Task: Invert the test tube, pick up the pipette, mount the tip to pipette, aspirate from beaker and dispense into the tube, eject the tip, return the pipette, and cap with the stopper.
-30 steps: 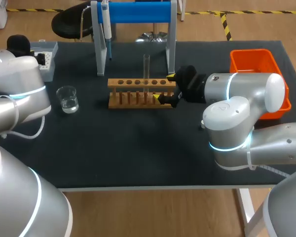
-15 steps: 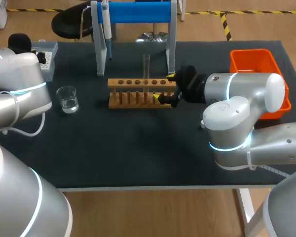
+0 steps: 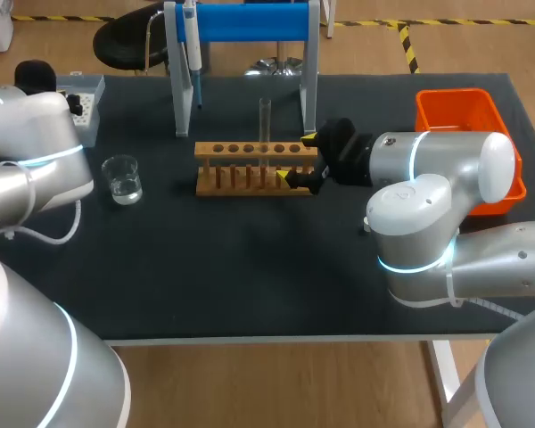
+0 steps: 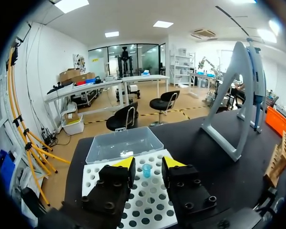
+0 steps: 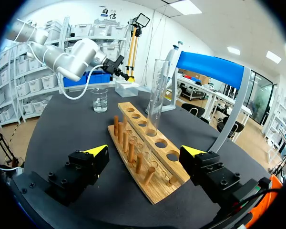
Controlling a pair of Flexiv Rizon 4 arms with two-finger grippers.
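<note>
From the head view, the wooden rack [image 3: 257, 168] stands on the black table [image 3: 250, 267], midway along it and nearer its far edge. The test tube [image 3: 265, 120] stands upright in one of the rack's middle holes. The right arm [image 3: 428, 178] comes in from the right edge, and the right gripper [image 3: 298, 158] sits at the rack's right end with its fingers spread wide: one yellow tip is behind the rack and one in front, gripping nothing. The beaker [image 3: 122, 178], with some clear liquid in it, stands toward the left edge. The pipette [image 3: 193, 53] hangs on the blue-barred stand [image 3: 250, 22] at the far edge. The tip box [image 3: 85, 109] is at the far left corner, partly hidden by the left arm [image 3: 36, 152], and an orange bin [image 3: 468, 111] is at the far right corner.

In the left wrist view, the left gripper [image 4: 148, 164] hangs over the white, hole-dotted tip box [image 4: 150, 202] with its fingers parted and holding nothing. One blue tip [image 4: 147, 170] sits in the box just below the gap. Ahead of the box lies a clear tray [image 4: 121, 143]. Off to the side is the stand [image 4: 236, 114] with the pipette [image 4: 256, 71] on it.

In the right wrist view, the right gripper [image 5: 145, 151] is spread open — both fingers stand clear of the rack [image 5: 150, 138] between them. The test tube [image 5: 157, 95] rises from the rack ahead of the gripper, with the beaker [image 5: 99, 100] beyond it.
</note>
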